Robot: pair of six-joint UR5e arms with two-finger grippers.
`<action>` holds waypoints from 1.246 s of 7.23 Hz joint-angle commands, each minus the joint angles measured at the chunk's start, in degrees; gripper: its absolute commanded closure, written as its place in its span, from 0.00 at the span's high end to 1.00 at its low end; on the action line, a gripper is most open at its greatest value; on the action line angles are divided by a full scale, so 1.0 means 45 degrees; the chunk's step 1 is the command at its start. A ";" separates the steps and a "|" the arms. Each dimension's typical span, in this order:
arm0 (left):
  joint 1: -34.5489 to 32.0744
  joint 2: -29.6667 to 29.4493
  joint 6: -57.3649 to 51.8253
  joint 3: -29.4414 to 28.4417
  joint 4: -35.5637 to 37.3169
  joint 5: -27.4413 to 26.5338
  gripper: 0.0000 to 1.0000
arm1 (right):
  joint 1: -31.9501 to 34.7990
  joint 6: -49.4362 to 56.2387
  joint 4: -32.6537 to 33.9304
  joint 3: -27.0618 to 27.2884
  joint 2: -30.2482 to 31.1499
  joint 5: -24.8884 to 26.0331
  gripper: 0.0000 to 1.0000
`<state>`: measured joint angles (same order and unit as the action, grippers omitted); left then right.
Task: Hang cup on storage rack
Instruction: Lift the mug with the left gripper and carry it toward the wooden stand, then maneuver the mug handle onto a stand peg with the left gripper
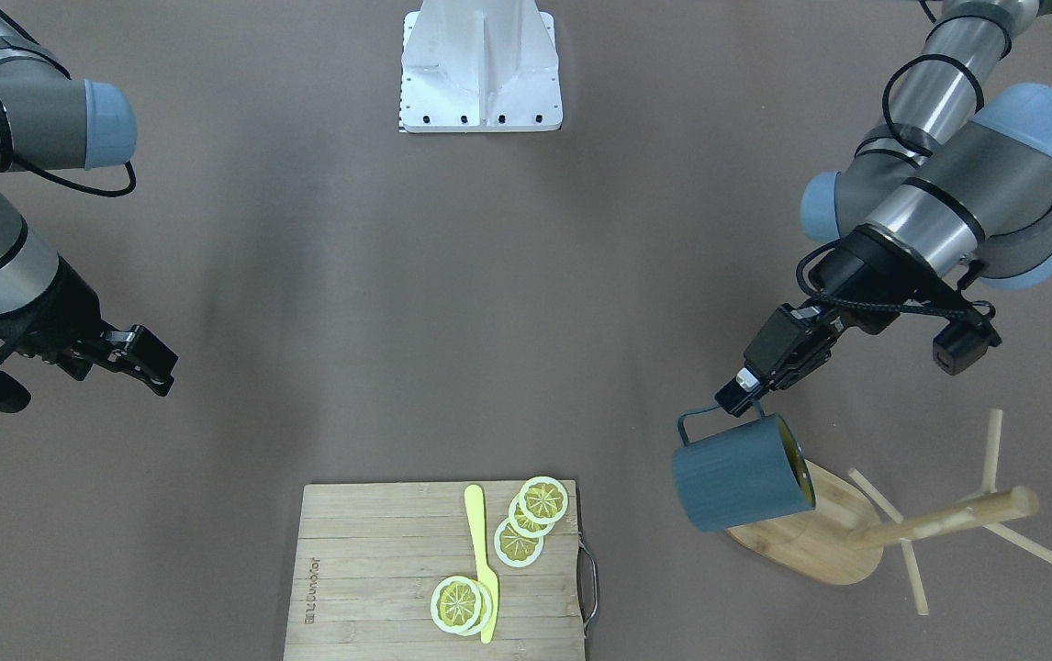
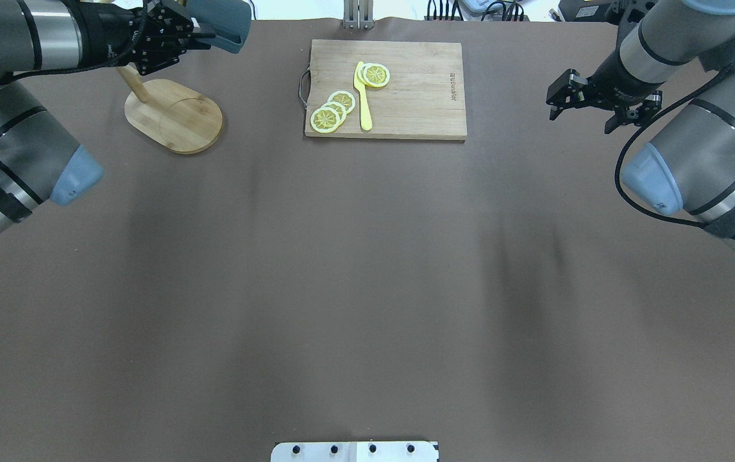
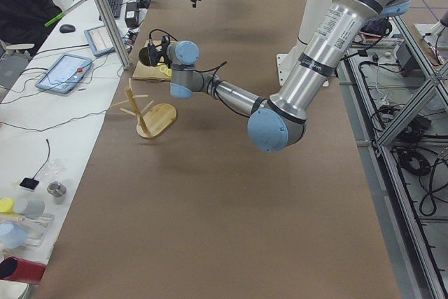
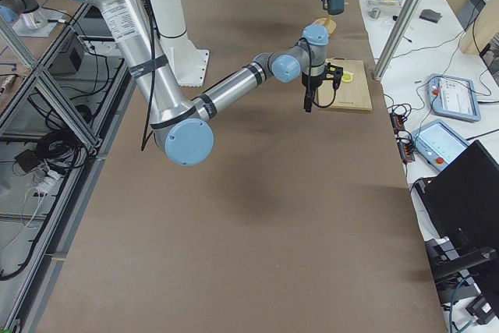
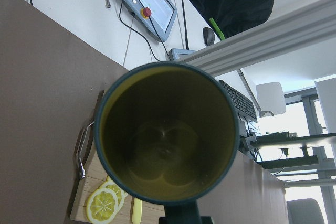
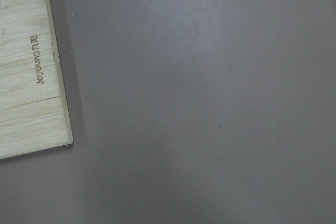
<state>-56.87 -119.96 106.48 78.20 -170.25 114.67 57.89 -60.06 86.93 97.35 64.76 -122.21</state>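
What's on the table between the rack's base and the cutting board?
Nothing: the overhead view shows bare brown table between the storage rack's base and the cutting board.

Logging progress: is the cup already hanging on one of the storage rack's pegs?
No, the left gripper holds the cup aloft near the storage rack, its handle clear of every peg.

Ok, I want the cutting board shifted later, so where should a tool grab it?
Probably the metal loop handle on the cutting board's short edge nearest the storage rack, coming from above: the board lies flat and wide, and that loop stands clear of the edge.
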 commanded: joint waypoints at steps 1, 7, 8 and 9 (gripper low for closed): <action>-0.0057 0.0309 0.2264 -0.0868 -0.2252 -0.0286 0.00 | -0.0111 -0.0071 0.0000 0.0064 -0.0015 0.0146 1.00; -0.0389 0.0095 0.5536 -0.1867 -0.4081 -0.2513 0.00 | -0.0189 -0.0286 0.0000 0.0221 -0.0035 0.0166 1.00; -0.0389 -0.0041 0.5594 -0.2180 -0.4081 -0.2572 0.00 | -0.0189 -0.0286 0.0000 0.0221 -0.0035 0.0166 1.00; -0.0370 -0.0294 0.6117 -0.2260 -0.4081 -0.3153 0.00 | -0.0189 -0.0286 0.0000 0.0221 -0.0054 0.0147 1.00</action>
<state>-58.57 -120.18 132.05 68.93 -188.57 102.70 57.04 -61.35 86.92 98.32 64.57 -121.49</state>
